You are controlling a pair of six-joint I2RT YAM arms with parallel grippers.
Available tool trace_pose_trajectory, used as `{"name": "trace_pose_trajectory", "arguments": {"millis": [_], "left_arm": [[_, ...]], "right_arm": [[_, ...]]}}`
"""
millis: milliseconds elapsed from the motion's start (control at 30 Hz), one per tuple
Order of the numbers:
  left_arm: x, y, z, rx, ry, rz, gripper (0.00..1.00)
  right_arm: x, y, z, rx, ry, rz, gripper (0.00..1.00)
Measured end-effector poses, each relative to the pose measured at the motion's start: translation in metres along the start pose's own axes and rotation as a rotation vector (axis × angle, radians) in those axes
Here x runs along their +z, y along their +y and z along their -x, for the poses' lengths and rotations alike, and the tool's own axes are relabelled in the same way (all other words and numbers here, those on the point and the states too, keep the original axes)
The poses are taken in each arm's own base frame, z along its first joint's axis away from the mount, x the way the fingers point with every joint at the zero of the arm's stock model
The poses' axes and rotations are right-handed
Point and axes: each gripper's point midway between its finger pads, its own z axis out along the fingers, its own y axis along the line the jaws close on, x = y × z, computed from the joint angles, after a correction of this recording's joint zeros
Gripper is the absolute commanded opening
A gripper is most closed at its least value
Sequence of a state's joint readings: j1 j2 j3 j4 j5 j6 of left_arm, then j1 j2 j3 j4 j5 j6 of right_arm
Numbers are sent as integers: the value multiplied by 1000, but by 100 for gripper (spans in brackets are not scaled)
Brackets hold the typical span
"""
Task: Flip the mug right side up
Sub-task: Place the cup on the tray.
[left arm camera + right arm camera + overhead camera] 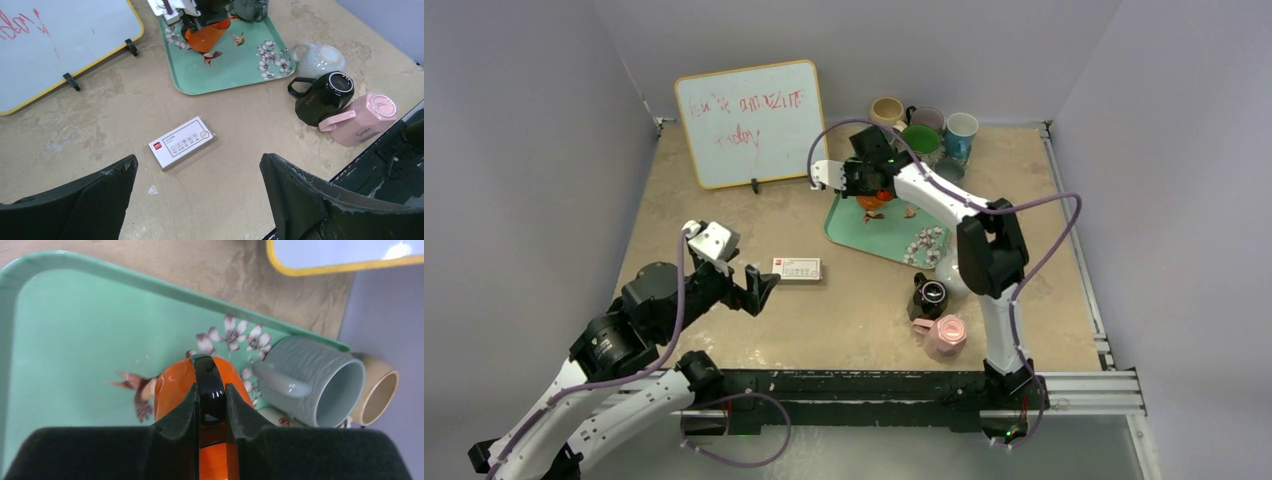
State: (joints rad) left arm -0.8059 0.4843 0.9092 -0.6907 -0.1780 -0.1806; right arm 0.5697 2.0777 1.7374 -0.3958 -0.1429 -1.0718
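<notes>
Pinching the black handle (210,382) of the orange mug (172,390), my right gripper (211,400) holds it over the green floral tray (75,340), upper centre overhead. My left gripper (198,162) hangs wide open, empty, lower left.

Your right gripper (871,192) meets the mug (876,207).
Both sit over the tray (852,232), toward the table's (724,225) far edge.
</notes>
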Motion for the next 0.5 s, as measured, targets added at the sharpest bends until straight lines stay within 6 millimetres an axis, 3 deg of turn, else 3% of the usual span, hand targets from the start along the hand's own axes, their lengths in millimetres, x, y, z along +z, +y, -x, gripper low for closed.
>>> {"name": "trace_pose_trajectory", "arguments": {"millis": [67, 200, 500], "left_arm": [[-1, 2, -1, 1, -4, 8, 92], [-4, 4, -1, 1, -8, 14, 92], [-4, 6, -1, 0, -9, 26, 92]], "right_arm": [[11, -8, 0, -21, 32, -7, 0], [27, -24, 1, -39, 76, -42, 10], [34, -26, -1, -64, 144, -66, 39]]}}
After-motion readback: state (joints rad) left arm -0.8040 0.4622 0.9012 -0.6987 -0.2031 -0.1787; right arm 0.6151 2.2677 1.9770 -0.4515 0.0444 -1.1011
